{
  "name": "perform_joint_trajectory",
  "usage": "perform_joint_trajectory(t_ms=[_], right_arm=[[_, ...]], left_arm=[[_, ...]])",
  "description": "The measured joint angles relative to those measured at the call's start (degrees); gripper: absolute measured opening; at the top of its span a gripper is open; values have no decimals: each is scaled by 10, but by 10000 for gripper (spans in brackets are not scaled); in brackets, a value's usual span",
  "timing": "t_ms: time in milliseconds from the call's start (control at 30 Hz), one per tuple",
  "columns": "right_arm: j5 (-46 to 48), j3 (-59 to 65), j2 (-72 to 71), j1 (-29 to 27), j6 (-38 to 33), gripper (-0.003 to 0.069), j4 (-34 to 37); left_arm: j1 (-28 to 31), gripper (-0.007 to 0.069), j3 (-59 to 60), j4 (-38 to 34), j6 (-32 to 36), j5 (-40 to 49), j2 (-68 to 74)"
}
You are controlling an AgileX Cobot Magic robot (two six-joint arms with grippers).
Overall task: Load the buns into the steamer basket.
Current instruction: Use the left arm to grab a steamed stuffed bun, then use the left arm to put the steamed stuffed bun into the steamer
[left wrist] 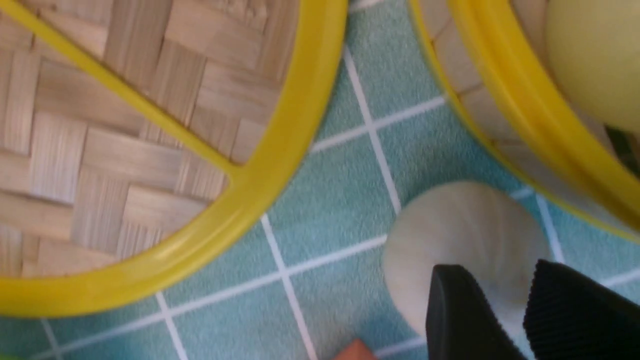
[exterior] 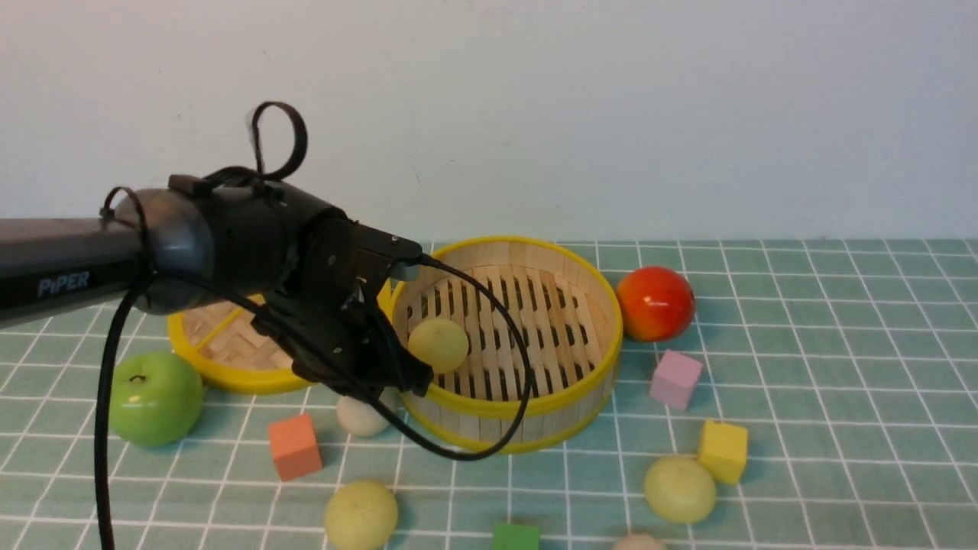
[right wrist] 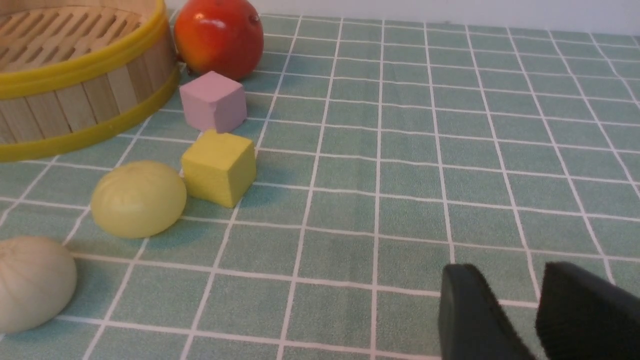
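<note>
Front view: a pale yellow-green round bun (exterior: 437,344) lies in the deep bamboo steamer basket (exterior: 535,420), whose near-left rim the black left arm (exterior: 229,229) covers. Left wrist view: left fingers (left wrist: 460,310), slightly apart, empty, over an off-white round bun (left wrist: 460,225) beside the basket. Right wrist view: right fingers (right wrist: 475,310) slightly apart, empty.

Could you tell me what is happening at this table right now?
The robot is loading buns into the steamer basket. One yellow-green bun lies inside it. The left tool hangs by the basket's near-left rim, above an off-white bun on the cloth, fingers slightly apart and holding nothing. The right tool hovers low over the cloth, also empty. Two more yellow-green buns and a second off-white one lie out in front of the basket.
</note>
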Motion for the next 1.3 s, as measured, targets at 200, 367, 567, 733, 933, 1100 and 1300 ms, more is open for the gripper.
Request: perform_joint_trajectory(t_ms=[200,367,567,733,933,1100,1300], right_arm=[[0,0,0,0,0,239,0],[0,0,0,0,0,239,0],[0,0,0,0,0,239,0],[0,0,0,0,0,239,0],[0,0,0,0,0,239,0],[0,0,0,0,0,239,0],[0,0,0,0,0,239,0]], left_arm=[[0,235,0,2,-4,-17,13],[0,236,0,2,-26,-19,34],[0,211,-2,2,-32,-22,36],[0,50,-4,2,-32,-2,36],[0,-6,-14,2,-32,33,25],[0,-6,-73,3,-32,100,-11],[0,-6,-205,0,-33,171,-16]])
